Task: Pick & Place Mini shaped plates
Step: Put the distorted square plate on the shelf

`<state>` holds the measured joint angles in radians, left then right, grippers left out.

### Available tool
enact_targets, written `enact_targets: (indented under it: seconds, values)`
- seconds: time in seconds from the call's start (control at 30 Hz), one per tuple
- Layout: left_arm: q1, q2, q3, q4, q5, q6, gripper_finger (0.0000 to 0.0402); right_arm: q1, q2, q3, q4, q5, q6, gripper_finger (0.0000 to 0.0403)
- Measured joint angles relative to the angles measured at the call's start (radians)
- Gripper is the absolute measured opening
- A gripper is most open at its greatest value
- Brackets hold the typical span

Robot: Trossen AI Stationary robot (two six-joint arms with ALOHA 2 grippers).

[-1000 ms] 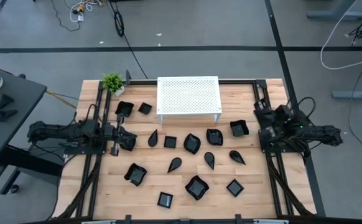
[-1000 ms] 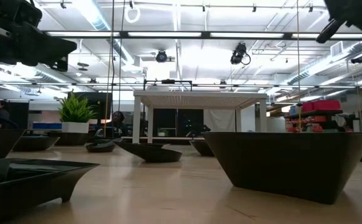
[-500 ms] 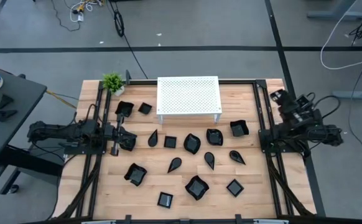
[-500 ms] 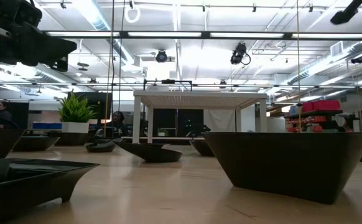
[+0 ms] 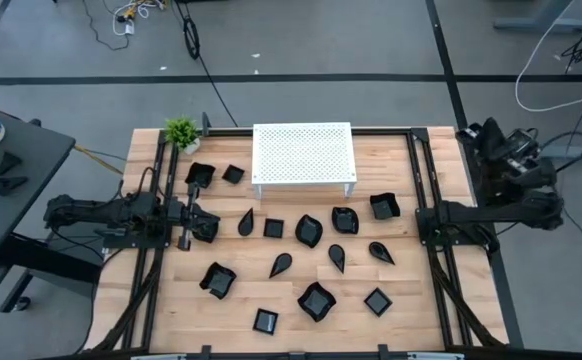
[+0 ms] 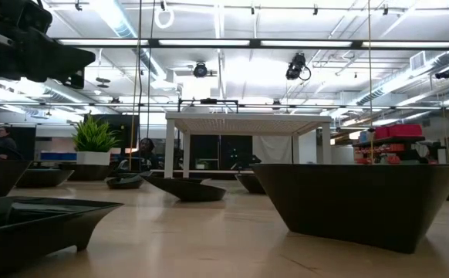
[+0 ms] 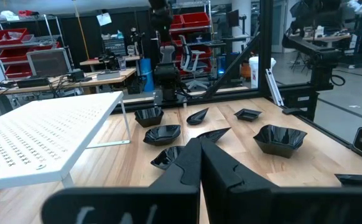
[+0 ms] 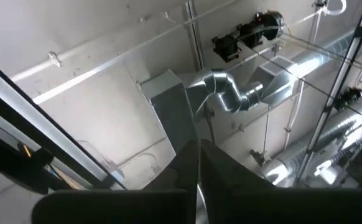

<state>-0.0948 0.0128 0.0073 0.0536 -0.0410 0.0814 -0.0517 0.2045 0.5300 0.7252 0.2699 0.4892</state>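
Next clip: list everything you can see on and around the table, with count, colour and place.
plates: about fourteen, glossy black, spread over the table's middle and front, two beside the stand's left end
stand: one, white, perforated, back centre of the table
plant: one, green, back left corner
table: one, light wood, with dark rails down both sides
left pincer: one, dark, shut, well above the table's left side, facing the plates
right pincer: one, dark, shut, empty, up beyond the table's right edge, pointing at the ceiling
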Motion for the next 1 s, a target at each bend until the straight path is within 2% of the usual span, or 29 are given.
enact_targets:
  seconds: [0.23,0.6,0.8,1.0]
  values:
    - [0.000,0.000,0.000,0.000,0.000,0.000,0.0003,0.000,0.107,0.222,-0.257,-0.065,0.008,0.0020]
    - [0.000,0.000,0.000,0.000,0.000,0.000,0.0003,0.000,0.262,0.540,-0.534,-0.143,-0.008,0.0020]
    - [0.000,0.000,0.000,0.000,0.000,0.000,0.0003,0.000,0.321,0.671,-0.694,-0.181,-0.027,0.0020]
    - [0.000,0.000,0.000,0.000,0.000,0.000,0.0003,0.000,0.366,0.790,-0.942,-0.184,-0.097,0.0020]
